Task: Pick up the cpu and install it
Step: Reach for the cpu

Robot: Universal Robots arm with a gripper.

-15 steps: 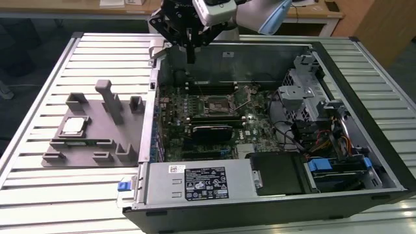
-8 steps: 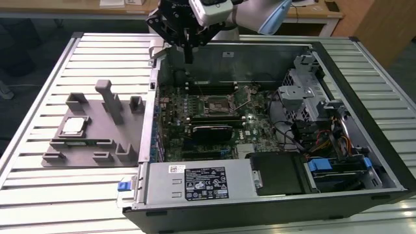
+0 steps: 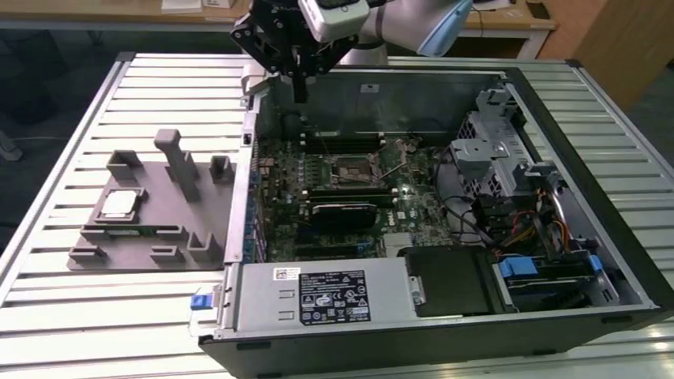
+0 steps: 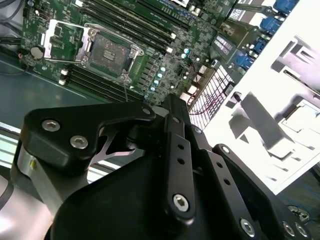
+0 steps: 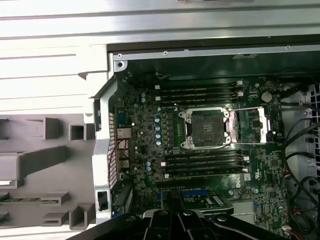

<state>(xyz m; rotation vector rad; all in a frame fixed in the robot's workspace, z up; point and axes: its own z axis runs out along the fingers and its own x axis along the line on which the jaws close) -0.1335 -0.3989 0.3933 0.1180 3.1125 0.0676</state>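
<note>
The cpu (image 3: pixel 119 204), a small silvery square chip, lies in a recess of the grey holder (image 3: pixel 169 229) on the exterior view's left, outside the computer case. My gripper (image 3: pixel 300 96) hangs shut and empty over the case's back wall, well above the motherboard and far from the cpu. Its black fingers (image 4: pixel 172 115) are pressed together in the second wrist view. The metal-framed socket (image 3: pixel 353 167) sits mid-board with a dark centre and its cover plate (image 5: pixel 257 125) swung open. The socket (image 5: pixel 207 127) shows in both wrist views (image 4: pixel 107 47).
The open case (image 3: pixel 589 260) lies on a slatted metal table (image 3: pixel 63 142). Memory sticks (image 5: pixel 200 92) flank the socket. A black card (image 3: pixel 342 213), power supply (image 3: pixel 316 296), drive cage (image 3: pixel 495 150) and loose cables (image 3: pixel 526 229) crowd the case. Tall posts (image 3: pixel 177 162) rise from the holder.
</note>
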